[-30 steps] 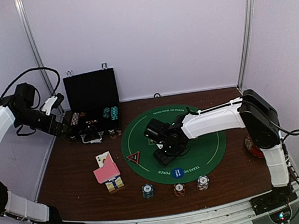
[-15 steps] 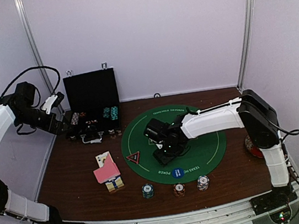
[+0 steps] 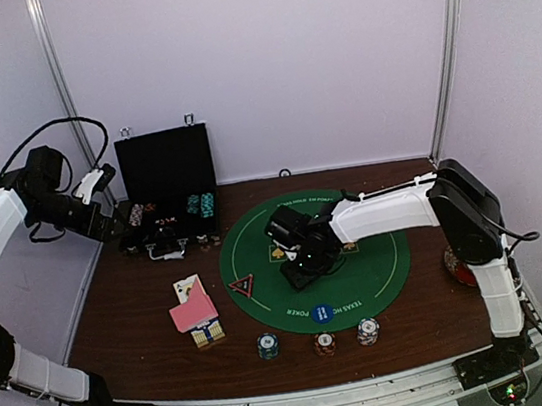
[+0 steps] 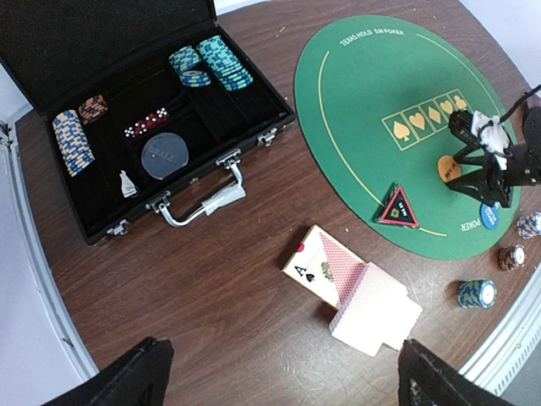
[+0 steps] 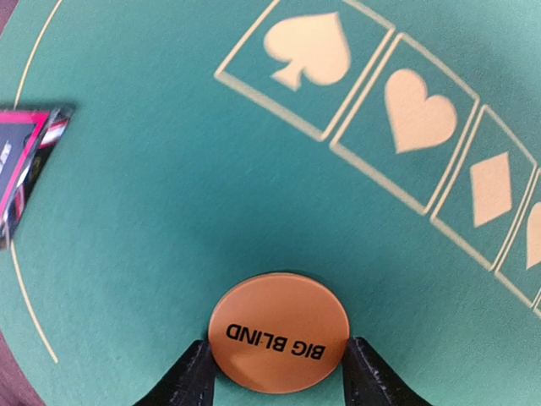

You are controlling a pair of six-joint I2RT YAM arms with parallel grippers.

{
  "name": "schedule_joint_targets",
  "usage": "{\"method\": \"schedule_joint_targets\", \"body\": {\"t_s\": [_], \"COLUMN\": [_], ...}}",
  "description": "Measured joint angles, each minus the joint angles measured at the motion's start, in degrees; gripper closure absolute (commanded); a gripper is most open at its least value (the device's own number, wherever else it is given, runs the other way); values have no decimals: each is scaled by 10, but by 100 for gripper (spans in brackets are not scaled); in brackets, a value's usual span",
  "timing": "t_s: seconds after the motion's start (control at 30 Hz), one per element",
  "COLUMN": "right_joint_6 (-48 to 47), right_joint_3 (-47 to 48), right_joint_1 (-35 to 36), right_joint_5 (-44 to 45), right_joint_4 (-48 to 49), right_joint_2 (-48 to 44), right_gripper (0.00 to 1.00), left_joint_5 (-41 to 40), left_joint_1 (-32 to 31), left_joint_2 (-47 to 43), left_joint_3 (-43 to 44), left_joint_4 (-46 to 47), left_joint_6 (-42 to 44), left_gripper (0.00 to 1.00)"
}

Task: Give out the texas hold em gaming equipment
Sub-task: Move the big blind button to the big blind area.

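Right gripper (image 5: pixel 279 372) pinches a flat orange disc (image 5: pixel 279 331) lettered BIG BLIND.

From above, my right jaws hide the orange disc (image 5: pixel 279 331) they pinch; whether it touches the mat (image 5: pixel 169 211) I cannot tell. The wrist view's bottom edge cuts off both right fingers (image 5: pixel 193 376). The triangular marker (image 5: pixel 25 161) is blurred, cropped at left. My left fingers (image 4: pixel 139 372) show only as dark stubs, spread wide. A red thing (image 3: pixel 455 266) sits half hidden behind my right arm (image 3: pixel 394 214).
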Motion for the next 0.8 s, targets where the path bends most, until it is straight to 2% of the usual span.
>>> {"method": "schedule_joint_targets", "body": {"t_s": [0.2,0.37,0.8], "right_joint_6": [-10,-22,-40], "right_joint_3": [33,73,270], "right_joint_1": [-31,-52,-145], "right_joint_5": [11,27,33], "right_joint_4": [14,17,16], "right_joint_2": [24,51,177], "right_gripper": [55,56,59], "left_joint_5": [0,-1,-1], "left_joint_1": [0,0,0], "left_joint_2": [0,0,0], "left_joint_3": [0,3,8], "left_joint_4": [0,0,-1], "left_joint_6": [0,0,0], "left_gripper": [2,2,2]}}
